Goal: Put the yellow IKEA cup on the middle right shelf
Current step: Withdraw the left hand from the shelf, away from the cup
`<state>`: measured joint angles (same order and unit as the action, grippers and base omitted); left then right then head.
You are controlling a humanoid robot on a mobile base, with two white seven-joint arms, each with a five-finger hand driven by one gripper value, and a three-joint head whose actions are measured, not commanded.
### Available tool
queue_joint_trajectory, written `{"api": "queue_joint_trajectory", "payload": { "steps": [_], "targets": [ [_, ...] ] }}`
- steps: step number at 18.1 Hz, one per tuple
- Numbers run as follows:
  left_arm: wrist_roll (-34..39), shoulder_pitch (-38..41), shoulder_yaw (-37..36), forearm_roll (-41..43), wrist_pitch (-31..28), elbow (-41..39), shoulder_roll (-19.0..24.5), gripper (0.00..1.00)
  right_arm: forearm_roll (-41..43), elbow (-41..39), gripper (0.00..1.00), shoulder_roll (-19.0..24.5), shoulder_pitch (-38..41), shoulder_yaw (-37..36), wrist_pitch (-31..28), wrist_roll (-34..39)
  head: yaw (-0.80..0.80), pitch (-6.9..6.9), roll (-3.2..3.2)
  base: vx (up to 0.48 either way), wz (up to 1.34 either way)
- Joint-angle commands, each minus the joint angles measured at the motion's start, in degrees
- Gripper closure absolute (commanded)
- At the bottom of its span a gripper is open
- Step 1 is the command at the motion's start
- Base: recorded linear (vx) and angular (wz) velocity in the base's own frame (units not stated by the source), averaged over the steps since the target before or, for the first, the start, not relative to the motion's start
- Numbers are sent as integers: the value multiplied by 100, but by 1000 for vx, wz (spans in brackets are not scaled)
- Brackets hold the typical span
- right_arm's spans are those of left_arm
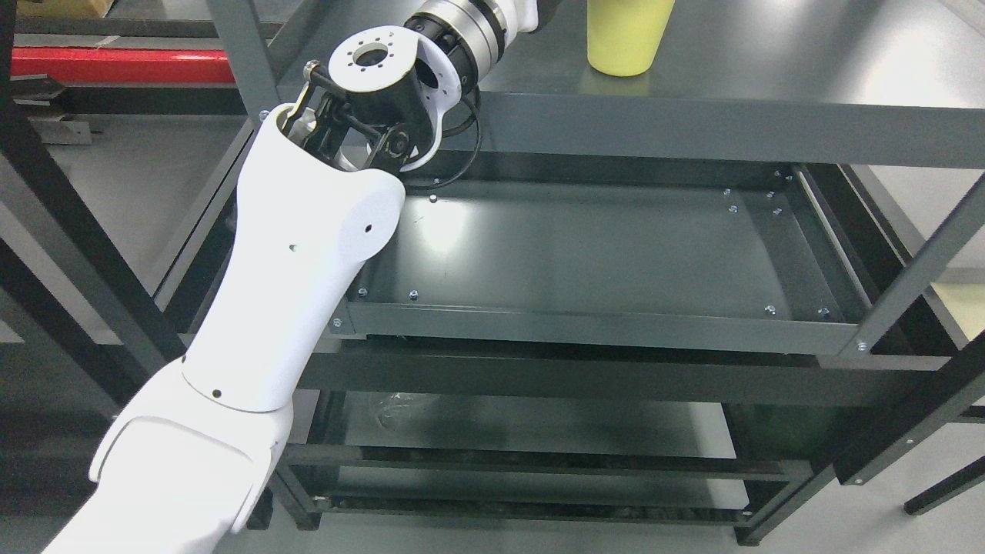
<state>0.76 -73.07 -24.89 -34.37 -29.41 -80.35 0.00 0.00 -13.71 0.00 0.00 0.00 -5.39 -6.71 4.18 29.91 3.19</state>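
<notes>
We see one yellow cup (625,35) standing upright on a dark shelf (769,85) near the top of the rack, its upper part cut off by the frame edge. Our left arm (308,231) reaches up beside it, but the hand is out of view – we cannot tell how the fingers stand. This fits either a cup just set down or one about to be lifted – the picture settles neither. Lower shelves lie below; the right arm is unseen
</notes>
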Motion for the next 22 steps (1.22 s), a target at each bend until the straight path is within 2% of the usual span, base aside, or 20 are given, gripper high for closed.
{"api": "queue_joint_trajectory", "payload": {
  "steps": [1,6,12,14,18,22],
  "targets": [
    [-689,39,397,246,93,-920,100,4,141,0,1,-100,79,97,3,3,0,0,0,0,0],
    [-1630,39,564,1079,549,-1053,105,4,141,0,1,-100,79,97,3,3,0,0,0,0,0],
    [-2913,197,346,1082,656,-1395,246,5,141,0,1,-100,79,97,3,3,0,-1,0,0,0],
    [-3143,311,74,758,656,-1396,316,4,141,0,1,-100,79,97,3,3,0,-1,0,0,0],
    [-3161,732,-690,-385,647,-1483,413,2,141,0,0,-100,79,97,3,3,0,-1,0,0,0],
    [-3187,1575,-1964,-536,700,-1800,554,2,141,0,1,-100,79,97,3,3,0,-1,0,0,0]
  ]
}}
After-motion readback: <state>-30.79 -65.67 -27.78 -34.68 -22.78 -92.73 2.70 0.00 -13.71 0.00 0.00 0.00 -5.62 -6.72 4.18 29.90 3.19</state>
